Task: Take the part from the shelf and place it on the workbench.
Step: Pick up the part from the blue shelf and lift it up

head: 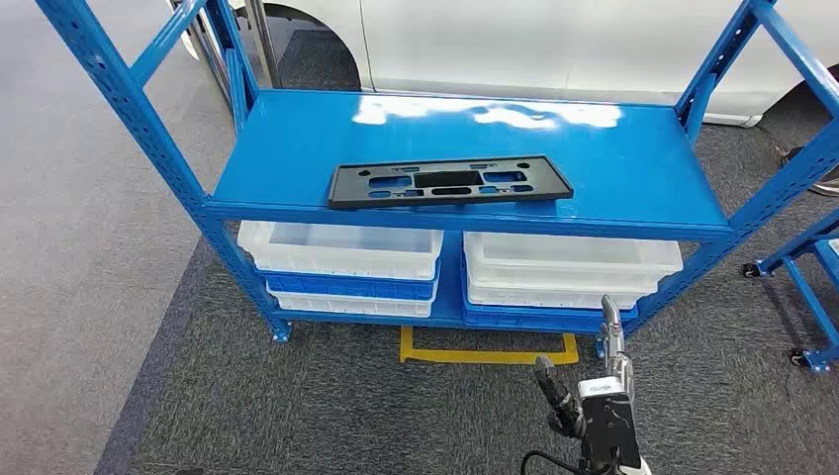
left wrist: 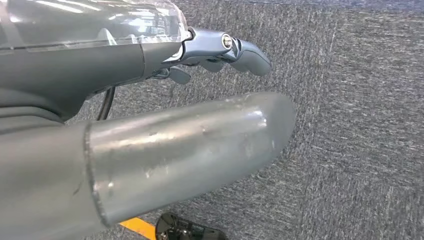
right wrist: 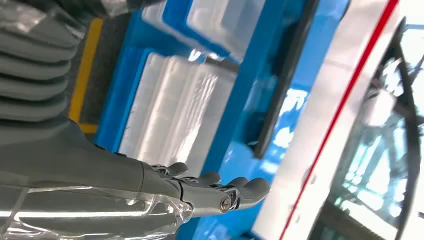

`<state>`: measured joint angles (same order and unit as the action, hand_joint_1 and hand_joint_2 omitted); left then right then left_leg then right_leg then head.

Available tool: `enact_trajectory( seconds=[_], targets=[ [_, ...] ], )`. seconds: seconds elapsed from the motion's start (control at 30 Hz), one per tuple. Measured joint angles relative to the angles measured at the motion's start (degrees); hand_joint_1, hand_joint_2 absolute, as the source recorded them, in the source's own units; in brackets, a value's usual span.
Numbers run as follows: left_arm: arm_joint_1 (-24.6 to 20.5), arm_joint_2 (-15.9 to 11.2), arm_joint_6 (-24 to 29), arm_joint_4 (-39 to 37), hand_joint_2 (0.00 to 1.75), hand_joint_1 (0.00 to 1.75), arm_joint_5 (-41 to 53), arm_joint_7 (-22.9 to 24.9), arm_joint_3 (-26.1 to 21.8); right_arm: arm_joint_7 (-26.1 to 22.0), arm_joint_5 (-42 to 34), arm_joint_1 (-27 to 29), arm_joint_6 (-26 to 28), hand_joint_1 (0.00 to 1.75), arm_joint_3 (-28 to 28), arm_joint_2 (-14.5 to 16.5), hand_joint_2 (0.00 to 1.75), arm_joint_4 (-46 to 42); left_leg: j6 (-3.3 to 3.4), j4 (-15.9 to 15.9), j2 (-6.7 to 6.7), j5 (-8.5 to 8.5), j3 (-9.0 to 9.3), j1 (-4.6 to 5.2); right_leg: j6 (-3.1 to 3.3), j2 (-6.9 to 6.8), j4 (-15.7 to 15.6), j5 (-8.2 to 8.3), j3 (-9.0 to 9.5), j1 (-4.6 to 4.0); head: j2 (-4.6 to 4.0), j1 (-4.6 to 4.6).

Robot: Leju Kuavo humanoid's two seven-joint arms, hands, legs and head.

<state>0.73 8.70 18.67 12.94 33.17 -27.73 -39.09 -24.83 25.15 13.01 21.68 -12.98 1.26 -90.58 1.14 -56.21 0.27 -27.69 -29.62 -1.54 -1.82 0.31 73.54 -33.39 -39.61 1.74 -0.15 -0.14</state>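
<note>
The part (head: 450, 182) is a flat black rectangular panel with several cut-outs. It lies near the front edge of the blue shelf (head: 633, 168), in the middle of the head view. In the right wrist view the part (right wrist: 285, 80) appears edge-on as a dark strip. My right hand (head: 594, 396) is raised low in front of the shelf, below and to the right of the part, fingers apart and holding nothing. Its fingers (right wrist: 235, 192) stretch toward the shelf. My left hand (left wrist: 200, 100) hangs over grey carpet, fingers extended and holding nothing.
White and blue bins (head: 341, 259) (head: 569, 267) are stacked on the level under the shelf. A yellow floor marking (head: 490, 356) lies in front of the rack. A white car (head: 554, 40) stands behind it. Another blue wheeled frame (head: 806, 287) stands at the right.
</note>
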Motion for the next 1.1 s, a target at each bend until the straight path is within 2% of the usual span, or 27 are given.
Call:
enact_trajectory(
  seconds=[0.07, 0.1, 0.13, 0.17, 0.27, 0.33, 0.37, 0.43, 0.47, 0.5, 0.53, 0.57, 0.63, 0.67, 0.73, 0.8, 0.87, 0.93, 0.97, 1.0, 1.03, 1.1],
  targets=[
    [0.01, 0.01, -0.25, -0.11, 0.0, 0.0, 0.42, 0.12, -0.03, 0.22, -0.14, 0.21, 0.48, 0.0, -1.17, -0.35, 0.0, -1.27, -0.35, -0.36, -0.04, -0.35, 0.12, -0.15, -0.09, -0.06, -4.28, 2.55, 2.11, 0.15, 0.0, 0.01],
    [0.04, 0.01, -0.45, -0.19, 0.0, 0.0, 0.85, 0.28, -0.08, 0.42, -0.23, 0.39, 1.0, 0.0, -2.33, -0.69, 0.0, -2.45, -0.74, -0.71, -0.07, -0.71, 0.14, -0.23, -0.13, -0.12, -7.88, 4.1, 3.88, 0.22, 0.0, 0.01],
    [0.05, 0.01, -0.61, -0.25, 0.0, 0.0, 1.26, 0.47, -0.12, 0.65, -0.27, 0.56, 1.55, 0.0, -3.3, -0.92, 0.0, -3.45, -1.19, -1.18, -0.1, -1.1, 0.09, -0.21, 0.01, -0.09, -10.81, 5.1, 5.27, 0.13, 0.0, 0.0],
    [0.06, -0.01, -0.73, -0.27, 0.0, 0.0, 1.66, 0.64, -0.21, 0.95, -0.24, 0.77, 2.12, 0.0, -4.21, -1.1, 0.0, -4.35, -1.63, -1.51, -0.14, -1.37, -0.04, -0.14, 0.27, -0.07, -12.54, 5.41, 6.05, 0.03, 0.0, -0.03],
    [0.04, -0.02, -1.05, -0.28, 0.0, 0.0, 2.49, 0.68, -0.7, 2.13, 0.6, 1.3, 3.64, 0.0, -6.36, -1.63, 0.0, -6.45, -2.66, -1.53, -0.4, -1.59, -0.24, -0.13, 1.5, -0.09, -12.97, 5.06, 6.12, -0.31, 0.0, -0.09],
    [0.01, -0.02, -1.18, -0.28, 0.0, 0.0, 2.71, 0.5, -0.93, 2.68, 1.29, 1.36, 4.16, 0.0, -7.4, -1.88, 0.0, -7.46, -3.06, -2.94, -0.44, -2.75, -0.69, -0.31, 2.38, -0.52, -13.29, 5.1, 6.3, -0.26, 0.0, -0.09],
    [-0.01, -0.04, -1.2, -0.28, 0.0, 0.0, 2.77, 0.42, -0.97, 2.8, 1.47, 1.38, 4.26, 0.0, -7.84, -1.93, 0.0, -7.86, -3.16, -5.26, -0.43, -4.19, -1.71, -0.33, 2.75, -0.82, -13.47, 5.11, 6.4, -0.24, 0.0, -0.1],
    [0.01, -0.1, -1.22, -0.28, 0.0, 0.0, 2.83, 0.18, -1.01, 2.9, 1.57, 1.44, 4.34, 0.0, -8.49, -2.01, 0.0, -8.29, -3.24, -12.82, -0.39, -7.87, -5.43, -0.28, 3.2, -1.33, -13.5, 4.98, 6.47, -0.52, 0.0, -0.1],
    [0.07, -0.14, -1.24, -0.28, 0.0, 0.0, 2.83, 0.02, -1.03, 2.93, 1.42, 1.49, 4.38, 0.0, -8.72, -2.03, 0.0, -8.39, -3.22, -16.21, -0.39, -9.01, -7.18, -0.25, 3.31, -1.47, -13.49, 4.92, 6.49, -0.7, 0.0, -0.1],
    [0.15, -0.16, -1.25, -0.28, 0.0, 0.0, 2.84, -0.13, -1.06, 2.94, 1.16, 1.55, 4.43, 0.0, -8.92, -2.04, 0.0, -8.5, -3.12, -17.93, -0.39, -9.06, -8.16, -0.2, 3.4, -1.56, -13.48, 4.85, 6.54, -0.88, 0.0, -0.1],
    [0.24, -0.17, -1.25, -0.29, 0.0, 0.0, 2.84, -0.24, -1.09, 2.95, 0.87, 1.59, 4.48, 0.0, -9.08, -2.04, 0.0, -8.63, -2.89, -17.32, -0.38, -7.91, -8.03, -0.14, 3.46, -1.6, -13.47, 4.79, 6.64, -1.02, 0.0, -0.1],
    [0.29, -0.17, -1.25, -0.29, 0.0, 0.0, 2.85, -0.33, -1.11, 2.97, 0.66, 1.62, 4.55, 0.0, -9.22, -2.04, 0.0, -8.84, -2.55, -14.63, -0.37, -5.87, -6.89, -0.02, 3.48, -1.6, -13.47, 4.71, 6.82, -1.14, 0.0, -0.1],
    [0.25, -0.26, -1.21, -0.29, 0.0, 0.0, 2.94, -0.41, -1.19, 3.27, 1.17, 1.65, 4.95, 0.0, -9.54, -2.04, 0.0, -9.2, -1.59, -6.99, -0.11, -2.02, -3.55, 0.45, 3.36, -1.58, -13.45, 4.53, 7.13, -1.35, 0.0, -0.09],
    [0.18, -0.32, -1.19, -0.29, 0.0, 0.0, 3.03, -0.45, -1.26, 3.64, 2.02, 1.67, 5.29, 0.0, -9.72, -2.06, 0.0, -9.3, -1.22, -4.24, 0.05, -1.07, -2.32, 0.73, 3.17, -1.56, -13.42, 4.5, 7.14, -1.4, 0.0, -0.09],
    [0.09, -0.45, -1.14, -0.3, 0.0, 0.0, 3.15, -0.47, -1.45, 4.83, 4.66, 1.73, 6.1, 0.0, -10.07, -2.12, 0.0, -9.32, -0.85, -2.53, 0.22, -0.92, -1.67, 1.18, 2.59, -1.57, -13.52, 4.62, 7.01, -1.37, 0.0, -0.07],
    [0.15, -0.49, -1.12, -0.3, 0.0, 0.0, 3.22, -0.46, -1.7, 5.92, 6.99, 1.78, 6.72, 0.0, -10.31, -2.25, 0.0, -9.35, -0.51, -1.78, 0.09, -0.54, -1.48, 1.08, 1.9, -1.51, -13.63, 4.62, 7.09, -1.27, 0.0, -0.06],
    [0.15, -0.49, -1.12, -0.31, 0.0, 0.0, 3.3, -0.45, -2.03, 6.48, 8.12, 1.79, 7.11, 0.0, -10.42, -2.43, 0.87, -9.43, 0.05, -0.93, 0.07, -0.03, -1.13, 0.72, 1.37, -1.13, -11.25, 2.83, 6.17, -1.28, 0.0, -0.04],
    [0.07, -0.5, -1.12, -0.31, 0.0, 0.0, 3.47, -0.39, -2.32, 7.32, 9.94, 1.85, 7.68, 0.0, -10.46, -2.67, 1.75, -9.4, 0.42, -0.72, 0.03, 0.13, -1.03, 0.66, 1.03, -0.75, -4.75, -0.68, 3.07, -1.14, 0.0, -0.02],
    [0.04, -0.5, -1.11, -0.31, 0.0, 0.0, 3.62, -0.28, -2.41, 8.36, 12.29, 1.88, 8.31, 0.0, -10.53, -2.79, 1.75, -9.29, 0.49, -0.74, -0.02, 0.1, -1.04, 0.71, 0.89, -0.68, -1.35, -1.95, 1.37, -1.06, 0.0, -0.02],
    [0.03, -0.5, -1.1, -0.31, 0.0, 0.0, 3.89, -0.09, -2.47, 10.13, 16.09, 1.89, 9.26, 0.0, -10.65, -2.95, 1.75, -9.11, 0.52, -0.77, -0.08, 0.05, -1.0, 0.75, 0.77, -0.63, 0.8, -2.31, 0.23, -0.98, 0.0, -0.03],
    [0.03, -0.5, -1.1, -0.31, 0.0, 0.0, 4.27, 0.16, -2.5, 12.68, 21.33, 1.84, 10.42, 0.0, -10.85, -3.13, 1.75, -8.85, 0.52, -0.8, -0.18, -0.02, -0.92, 0.78, 0.71, -0.61, 0.82, -1.48, 0.11, -0.93, 0.0, -0.02],
    [0.0, -0.5, -1.14, -0.31, 0.0, 0.0, 5.12, 0.62, -2.52, 18.35, 32.29, 1.65, 12.42, 0.0, -11.28, -3.51, 1.75, -8.17, 0.4, -0.87, -0.41, -0.19, -0.64, 0.78, 0.77, -0.6, -3.39, 1.87, 2.06, -0.88, 0.0, -0.03]
  ],
)
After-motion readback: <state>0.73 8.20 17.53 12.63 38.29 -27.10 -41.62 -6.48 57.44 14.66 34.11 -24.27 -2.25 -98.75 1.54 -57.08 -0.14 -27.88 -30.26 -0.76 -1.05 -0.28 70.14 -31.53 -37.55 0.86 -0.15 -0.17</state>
